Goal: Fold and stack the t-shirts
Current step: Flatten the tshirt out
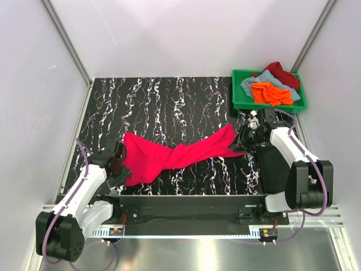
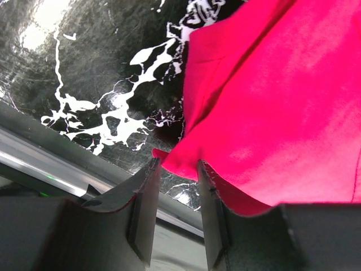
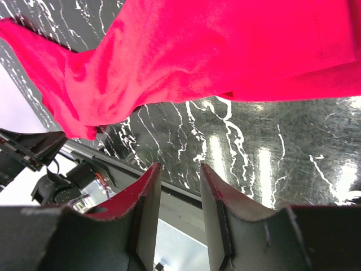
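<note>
The pinkish-red t-shirt point(image 1: 169, 155) lies stretched across the near half of the black marbled table point(image 1: 169, 101), running from the left gripper point(image 1: 119, 164) to just beside the right gripper point(image 1: 243, 138). Left gripper: jaws narrow, with the shirt's edge sitting between the fingertips point(image 2: 155, 164); whether they clamp it cannot be told. Right gripper: jaws part-open with a clear gap and no cloth between the fingers point(image 3: 148, 197); the shirt lies on the table below the tips. At the far right corner, a green crate point(image 1: 237, 90) holds an orange t-shirt point(image 1: 271, 93), a grey-blue t-shirt point(image 1: 251, 83) and a dark red t-shirt point(image 1: 279, 72), bunched together.
</note>
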